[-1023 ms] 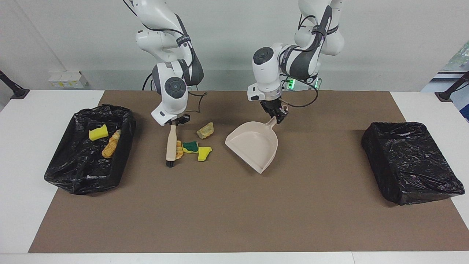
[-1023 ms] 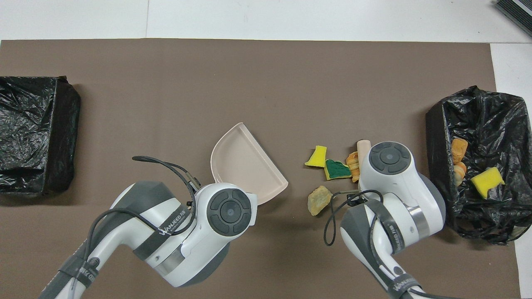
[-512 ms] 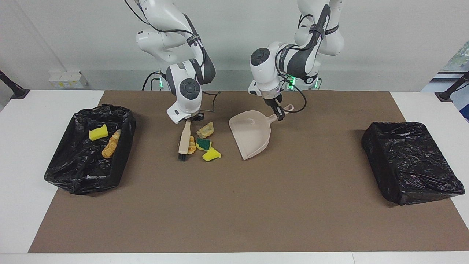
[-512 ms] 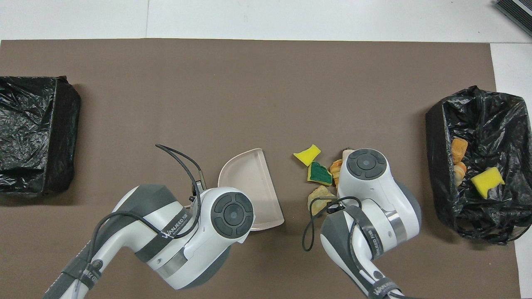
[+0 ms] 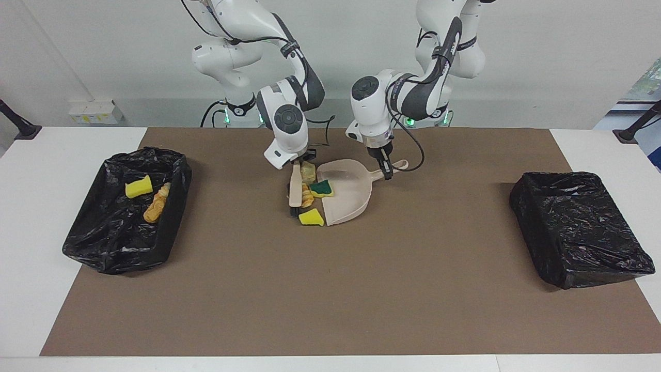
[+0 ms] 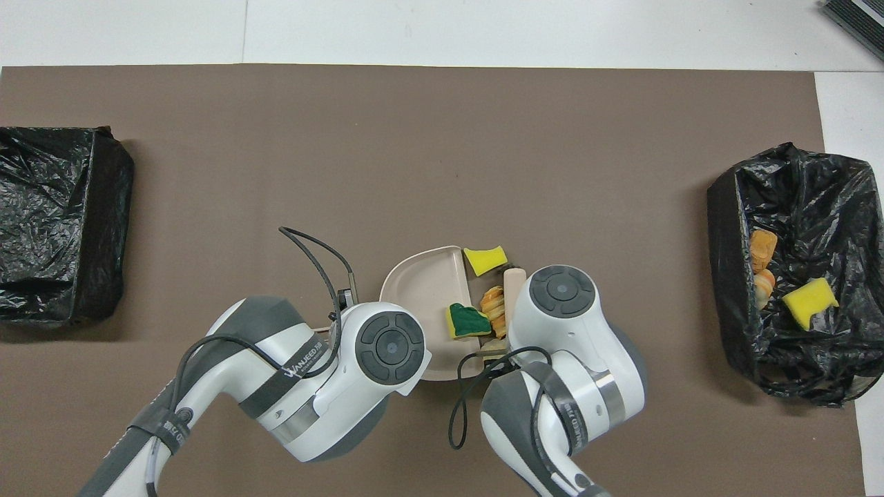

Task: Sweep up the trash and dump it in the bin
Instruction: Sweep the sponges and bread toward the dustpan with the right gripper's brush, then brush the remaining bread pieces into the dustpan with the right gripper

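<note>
My right gripper point(image 5: 295, 165) is shut on the beige brush point(image 5: 294, 189), whose black bristles rest on the mat. My left gripper point(image 5: 386, 171) is shut on the handle of the beige dustpan point(image 5: 349, 198), which lies flat with its mouth toward the brush. The green-and-yellow sponge point(image 5: 323, 188) lies in the pan's mouth. An orange bread bit point(image 5: 307, 196) and a tan bit point(image 5: 308, 170) sit between brush and pan. A yellow sponge chunk point(image 5: 311, 218) lies at the pan's lip. In the overhead view the wrists hide both grippers; the pan point(image 6: 421, 290), green sponge point(image 6: 468, 321) and yellow chunk point(image 6: 485, 257) show.
A black-bagged bin point(image 5: 124, 243) at the right arm's end holds a yellow sponge point(image 5: 138, 187) and orange bread bits point(image 5: 156, 204); it also shows in the overhead view point(image 6: 725, 207). A second black-bagged bin point(image 5: 578, 227) stands at the left arm's end. A brown mat point(image 5: 330, 299) covers the table.
The brush has pushed the lumps toward the left arm's end. The dustpan has turned and slid to meet them. The green sponge now lies in the pan's mouth.
</note>
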